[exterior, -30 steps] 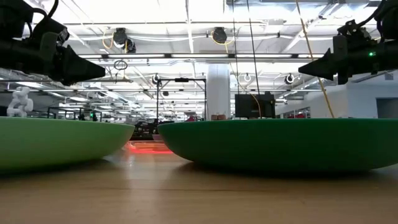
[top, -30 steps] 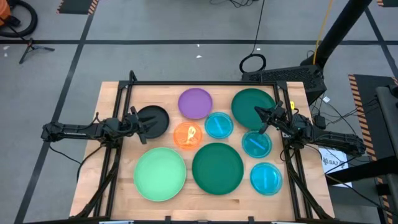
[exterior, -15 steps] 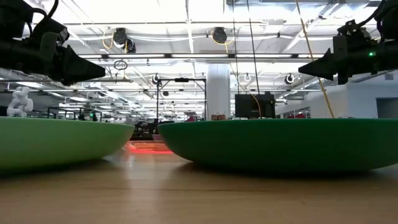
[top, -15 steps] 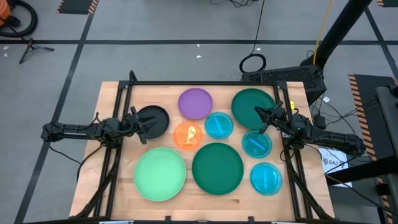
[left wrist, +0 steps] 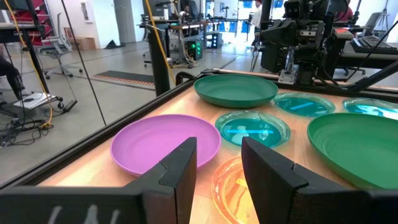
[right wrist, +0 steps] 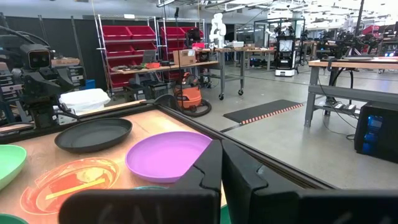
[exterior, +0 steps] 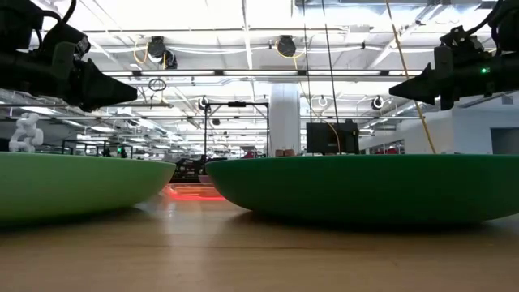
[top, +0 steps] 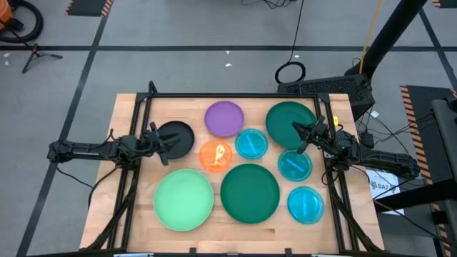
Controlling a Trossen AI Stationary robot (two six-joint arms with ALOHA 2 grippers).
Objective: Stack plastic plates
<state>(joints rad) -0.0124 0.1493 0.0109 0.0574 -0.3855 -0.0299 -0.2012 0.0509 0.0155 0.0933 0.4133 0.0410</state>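
My left end effector (top: pixel 166 143), fingers spread, hovers over black plate (top: pixel 176 137); right end effector (top: pixel 301 135), nearly pressed together, over dark green plate (top: pixel 288 119). Plates prob. light, stiff, slick; pinch at rim.

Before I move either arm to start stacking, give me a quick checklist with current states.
1. Left gripper open, empty, over the black plate: ok.
2. Right gripper empty: ok; nearly shut, must open first: not ok.
3. Plates stacked: not ok, all lie single.
4. Mint plate and near dark green plate uncovered as bases: ok.
5. Orange plate and neighbouring blue plate apart: cannot tell, rims look touching.
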